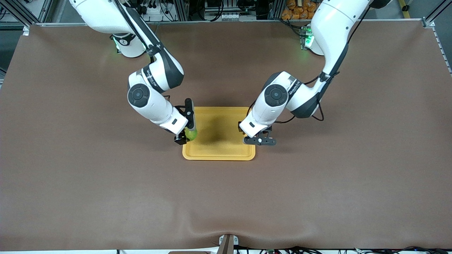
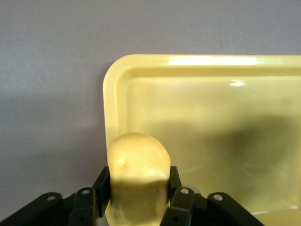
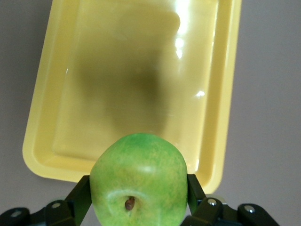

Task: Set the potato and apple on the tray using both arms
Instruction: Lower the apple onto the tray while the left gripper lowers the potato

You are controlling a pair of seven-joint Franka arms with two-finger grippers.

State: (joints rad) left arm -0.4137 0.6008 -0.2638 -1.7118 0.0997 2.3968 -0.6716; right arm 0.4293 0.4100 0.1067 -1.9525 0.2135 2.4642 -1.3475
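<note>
Green apple (image 3: 138,181) stem-dimpled, smooth yellow potato (image 2: 138,181) — over yellow tray (image 1: 219,155)

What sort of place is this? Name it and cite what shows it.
Probably a robotics lab: two white robot arms work over a brown-covered table, with aluminium framing and cables along the edge.

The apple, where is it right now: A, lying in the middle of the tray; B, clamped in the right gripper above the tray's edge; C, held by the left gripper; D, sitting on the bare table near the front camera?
B: the apple sits between the fingers of the right gripper, over the rim of the tray at the right arm's end, while the left gripper grips the potato.
</note>
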